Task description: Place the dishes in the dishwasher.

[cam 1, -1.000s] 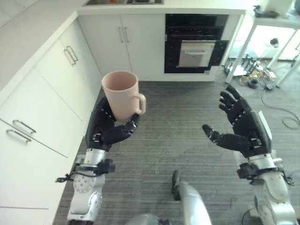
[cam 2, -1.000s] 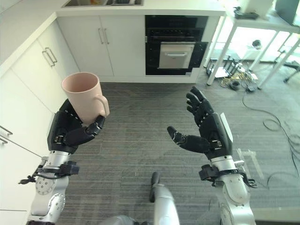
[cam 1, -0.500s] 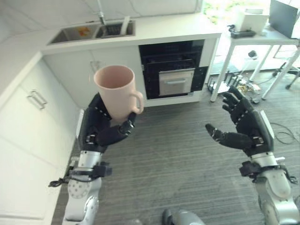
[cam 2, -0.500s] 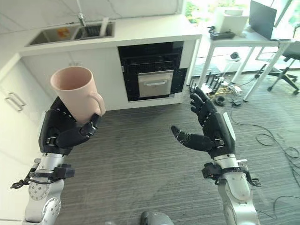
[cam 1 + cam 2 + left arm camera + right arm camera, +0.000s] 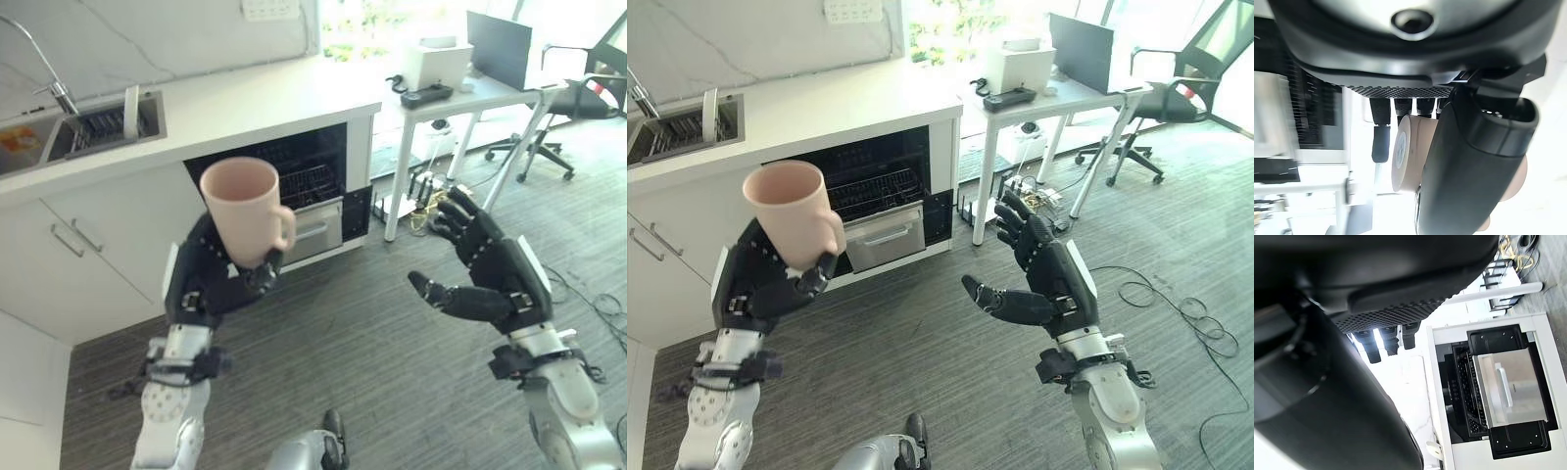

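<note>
A pink mug (image 5: 244,208) stands upright in my left hand (image 5: 209,281), whose fingers and thumb curl round its lower body; the left wrist view shows the mug (image 5: 1413,152) held past the thumb. The mug hangs in front of the open dishwasher (image 5: 294,191) under the white counter, where dark wire racks (image 5: 872,193) and a silver front panel show. My right hand (image 5: 487,277) is raised to the right of the mug with fingers spread and empty. The right wrist view looks at the dishwasher (image 5: 1498,387) past straight fingers.
A sink (image 5: 93,125) with a tap is set in the counter (image 5: 245,93) at the left, above white cupboard doors (image 5: 88,255). A white desk (image 5: 1058,98) with a laptop and an office chair (image 5: 1171,103) stand at the right. Cables (image 5: 1161,299) lie on the grey floor.
The camera has swung, so the kitchen has shifted: the dishwasher now sits behind the mug, and the desk and chair have come more fully into view. Both hands keep their pose, the mug still held.
</note>
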Tool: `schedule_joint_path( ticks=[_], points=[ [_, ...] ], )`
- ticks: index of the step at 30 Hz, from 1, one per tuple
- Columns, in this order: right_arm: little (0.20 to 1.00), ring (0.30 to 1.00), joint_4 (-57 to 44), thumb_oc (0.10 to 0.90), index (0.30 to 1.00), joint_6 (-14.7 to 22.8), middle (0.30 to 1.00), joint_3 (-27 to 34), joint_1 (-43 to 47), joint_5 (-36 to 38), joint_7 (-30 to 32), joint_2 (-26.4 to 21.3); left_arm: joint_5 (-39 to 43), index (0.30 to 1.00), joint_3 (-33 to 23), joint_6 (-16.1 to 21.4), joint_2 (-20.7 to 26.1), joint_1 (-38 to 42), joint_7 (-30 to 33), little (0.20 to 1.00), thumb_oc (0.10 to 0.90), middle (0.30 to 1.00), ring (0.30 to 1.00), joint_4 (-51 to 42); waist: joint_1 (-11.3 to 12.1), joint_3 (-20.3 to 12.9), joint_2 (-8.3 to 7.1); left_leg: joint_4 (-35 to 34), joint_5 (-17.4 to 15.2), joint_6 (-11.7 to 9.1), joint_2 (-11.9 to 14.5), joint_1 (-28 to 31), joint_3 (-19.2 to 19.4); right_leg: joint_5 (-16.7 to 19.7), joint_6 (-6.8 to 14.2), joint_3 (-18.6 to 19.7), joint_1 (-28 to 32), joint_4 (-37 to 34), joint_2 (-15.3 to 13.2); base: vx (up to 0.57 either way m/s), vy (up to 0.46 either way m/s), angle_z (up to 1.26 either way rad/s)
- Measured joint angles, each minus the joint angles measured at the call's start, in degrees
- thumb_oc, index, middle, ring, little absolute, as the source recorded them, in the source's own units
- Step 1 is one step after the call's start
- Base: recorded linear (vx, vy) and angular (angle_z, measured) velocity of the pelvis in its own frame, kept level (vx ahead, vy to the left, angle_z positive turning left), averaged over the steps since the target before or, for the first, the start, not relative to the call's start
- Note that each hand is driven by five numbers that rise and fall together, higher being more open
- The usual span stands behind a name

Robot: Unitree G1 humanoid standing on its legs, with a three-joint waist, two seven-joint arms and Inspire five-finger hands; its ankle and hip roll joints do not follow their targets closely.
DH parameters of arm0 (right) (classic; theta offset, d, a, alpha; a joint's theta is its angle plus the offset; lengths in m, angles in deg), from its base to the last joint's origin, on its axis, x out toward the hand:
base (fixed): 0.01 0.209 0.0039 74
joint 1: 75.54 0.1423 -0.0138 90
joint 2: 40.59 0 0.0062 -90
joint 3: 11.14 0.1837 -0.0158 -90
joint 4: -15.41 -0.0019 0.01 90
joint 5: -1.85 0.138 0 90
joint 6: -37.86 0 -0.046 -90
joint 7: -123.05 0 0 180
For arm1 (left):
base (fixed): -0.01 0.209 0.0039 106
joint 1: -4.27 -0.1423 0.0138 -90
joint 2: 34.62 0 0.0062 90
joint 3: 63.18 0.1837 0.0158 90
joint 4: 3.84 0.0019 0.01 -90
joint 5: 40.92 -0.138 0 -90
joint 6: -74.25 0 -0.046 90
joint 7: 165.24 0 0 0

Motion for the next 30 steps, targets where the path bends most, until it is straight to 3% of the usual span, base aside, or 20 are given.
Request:
schedule_joint_path(
  ticks=[3,4,5,6,7,8,9,10,11,12,13,14,16,18,19,20,23,25,28,30],
  points=[
    [0.9,0.9,-0.9,0.8,0.9,0.3,0.9,0.0,0.1,0.0,0.0,1.4,-0.1,0.3,-0.6,0.0,0.5,-0.1,0.1,0.3,0.4,0.3,0.3,-0.2,1.2,-0.3,-1.4,-0.3,-4.1,-2.4,-0.7,1.4,-1.1,3.9,1.0,-1.0,-1.6,2.8,-0.3,0.37,0.145,0.33],
    [0.9,0.9,-0.8,0.8,0.9,0.3,0.9,0.0,0.0,0.0,0.1,2.2,-0.3,0.3,-1.0,0.0,1.1,-0.2,0.1,0.3,0.4,0.3,0.3,-0.7,1.4,-0.5,-2.01,4.0,-6.2,-2.6,0.8,-0.2,-0.9,5.2,1.5,-2.4,-3.9,8.0,-0.8,0.26,0.144,0.45],
    [0.9,0.9,-0.5,0.8,0.9,0.1,0.9,0.0,0.0,0.0,0.1,2.6,-0.3,0.3,-1.0,-0.2,1.3,-0.4,0.1,0.3,0.4,0.3,0.3,-0.5,1.7,-0.6,-2.77,4.0,-6.7,-1.8,0.2,0.6,-0.5,5.0,2.9,-2.3,-4.2,9.9,-1.6,0.26,0.153,0.15],
    [0.9,0.9,-0.5,0.8,0.9,0.1,0.9,-0.1,0.5,0.0,0.0,3.2,-0.3,0.3,-1.1,-0.2,1.2,-1.3,0.4,0.3,0.4,0.3,0.3,-0.5,3.3,-0.7,-2.84,4.0,-7.5,-1.1,0.0,1.4,0.6,6.7,7.1,-2.0,-7.8,18.4,-3.3,0.23,0.138,-0.21],
    [0.9,0.9,-0.5,0.8,0.9,0.1,0.9,-0.3,1.0,0.0,0.0,4.3,-0.3,0.3,-1.2,-0.2,1.3,-1.5,0.4,0.3,0.4,0.3,0.3,-0.5,3.6,-0.8,-2.74,4.8,-7.9,-0.5,-0.3,1.4,1.2,8.9,9.3,-2.1,-11.3,25.9,-4.5,0.23,0.149,-0.24],
    [0.9,0.9,-0.7,0.8,0.9,0.1,0.9,-0.6,1.3,-0.1,-0.1,5.1,-0.5,0.3,-1.2,-0.2,1.2,-1.6,0.5,0.3,0.4,0.3,0.3,-0.6,3.5,-0.4,-1.91,6.5,-10.1,1.4,-0.7,1.4,0.3,14.7,10.4,-0.7,-16.6,35.9,-4.7,0.29,0.111,-0.08],
    [0.9,0.9,-0.7,0.8,0.9,0.1,0.9,-1.9,1.5,-0.6,0.0,5.4,-1.0,0.3,-0.7,-0.4,1.1,-2.1,0.7,0.3,0.4,0.3,0.3,-0.4,2.7,0.6,0.36,5.6,-9.6,1.8,-0.9,3.0,0.2,15.0,8.4,-1.0,-27.7,50.2,-5.9,0.23,-0.014,0.13],
    [0.9,0.9,-0.6,0.8,0.9,0.0,0.9,-3.1,1.2,-0.6,0.1,4.5,-1.8,0.3,-0.2,-1.0,1.1,-2.3,0.6,0.3,0.4,0.3,0.3,-0.3,1.7,1.6,2.59,1.6,-7.5,-1.6,-1.0,5.5,0.1,11.6,2.8,-5.1,-32.3,45.2,-8.4,0.28,-0.227,0.09],
    [0.9,0.9,0.0,0.8,0.9,-0.1,0.9,-4.2,1.0,-0.5,0.0,3.6,-2.4,0.3,0.1,-1.4,1.4,-2.1,0.5,0.3,0.4,0.3,0.3,0.3,2.2,2.6,1.71,1.4,-6.7,-17.7,-1.9,6.0,-1.1,10.7,0.6,-5.4,-34.4,34.5,-9.6,0.24,-0.345,0.33],
    [0.9,0.9,1.0,0.8,0.9,0.3,0.9,-4.3,1.5,-0.5,-0.6,4.2,-2.5,0.3,0.1,-1.2,4.0,-0.6,0.4,0.3,0.4,0.3,0.3,0.8,1.6,3.4,-1.09,13.3,-9.4,-15.5,-1.6,1.0,-5.5,11.9,0.2,-4.7,-35.1,20.7,-15.3,0.25,-0.404,0.32],
    [0.9,0.9,1.6,0.8,0.9,1.1,0.9,-4.1,1.9,0.0,-0.7,3.4,-2.5,0.3,-0.4,-1.2,5.3,0.4,0.3,0.3,0.4,0.3,0.3,0.5,1.7,3.1,-0.79,19.5,-13.4,-11.3,5.1,-2.6,-10.5,13.5,3.4,-5.2,-35.9,12.2,-18.0,0.19,-0.271,0.46],
    [0.9,0.9,2.7,0.8,0.9,1.6,0.9,-3.7,2.9,0.2,-1.3,2.0,-2.3,0.3,-0.9,-0.7,5.3,1.0,0.6,0.3,0.4,0.3,0.3,0.5,1.7,4.1,0.41,20.3,-15.0,-11.0,9.4,-3.3,-11.9,16.0,7.0,-5.9,-34.9,2.6,-19.4,0.17,-0.258,0.3],
    [0.9,0.9,4.3,0.8,0.9,-0.1,0.9,-4.1,0.9,0.1,-1.8,2.2,-2.1,0.3,-2.6,-1.9,3.3,0.2,2.2,0.3,0.4,0.3,0.3,1.6,2.0,4.6,0.08,19.1,-15.4,-10.3,9.6,-1.5,-13.0,18.8,5.9,-4.8,-33.8,-5.5,-18.6,0.26,-0.329,0.31],
    [0.9,0.9,4.0,0.8,0.9,0.0,0.9,-4.0,0.2,0.2,-2.2,2.6,-2.1,0.3,-2.2,-2.5,3.2,-0.9,3.2,0.3,0.4,0.3,0.3,2.4,0.8,4.7,-0.49,16.0,-14.9,-10.3,7.1,0.8,-16.0,20.4,8.7,2.8,-35.3,-3.1,-17.2,0.25,-0.296,0.55],
    [0.9,0.9,3.8,0.8,0.9,0.0,0.9,-4.0,0.6,0.2,-2.2,3.0,-2.2,0.3,-1.8,-2.6,3.3,-1.0,3.4,0.3,0.4,0.3,0.3,2.4,-0.2,4.8,-0.4,15.2,-14.6,-9.9,6.5,1.4,-16.6,21.6,8.6,4.2,-35.3,-3.7,-16.9,0.23,-0.332,0.69],
    [0.9,0.9,3.6,0.8,0.9,0.0,0.9,-4.0,0.8,0.2,-2.3,3.3,-2.2,0.3,-0.7,-2.6,3.3,-1.2,3.4,0.3,0.4,0.3,0.3,2.3,0.0,4.9,-0.37,14.0,-14.2,-9.7,6.4,2.9,-16.3,21.9,8.2,3.2,-35.0,-3.8,-16.9,0.23,-0.368,0.45],
    [0.9,0.9,2.8,0.8,0.9,0.0,0.9,-4.4,2.6,0.1,-2.1,2.8,-2.2,0.3,-0.2,-2.5,3.1,-3.4,2.9,0.3,0.4,0.3,0.3,0.2,0.4,4.4,-1.0,10.2,-14.0,-13.6,6.3,7.3,-17.4,24.1,6.9,1.0,-31.4,-2.8,-15.3,0.26,-0.442,0.26],
    [0.9,0.9,2.8,0.8,0.9,-1.3,0.9,-4.6,4.9,0.1,-1.0,0.4,-2.2,0.3,0.0,-2.6,2.5,-3.8,3.0,0.3,0.4,0.3,0.3,-0.7,0.1,4.2,-0.25,5.5,-12.7,-16.3,9.2,10.6,-18.8,25.5,4.9,-2.0,-30.9,0.1,-13.7,0.2,-0.329,0.32],
    [0.9,0.9,2.7,0.8,0.9,-1.7,0.9,-3.2,6.8,0.1,0.1,-2.5,-2.3,0.3,0.1,-2.6,2.2,-4.4,2.9,0.3,0.4,0.3,0.3,-3.5,-0.2,3.4,0.67,-2.2,-9.2,-17.4,15.5,15.2,-18.7,19.4,-0.6,-5.9,-31.1,5.8,-8.7,0.17,-0.31,0.2],
    [0.9,0.9,2.7,0.8,0.9,-1.9,0.9,-1.8,6.6,0.9,1.0,-3.0,-2.2,0.3,0.3,-2.6,2.1,-4.3,2.8,0.3,0.4,0.3,0.3,-4.2,-0.3,3.3,0.66,-4.0,-5.3,-18.3,17.2,16.5,-16.9,16.1,-2.3,-7.1,-31.4,8.7,-7.5,0.15,-0.351,0.15]
  ],
)
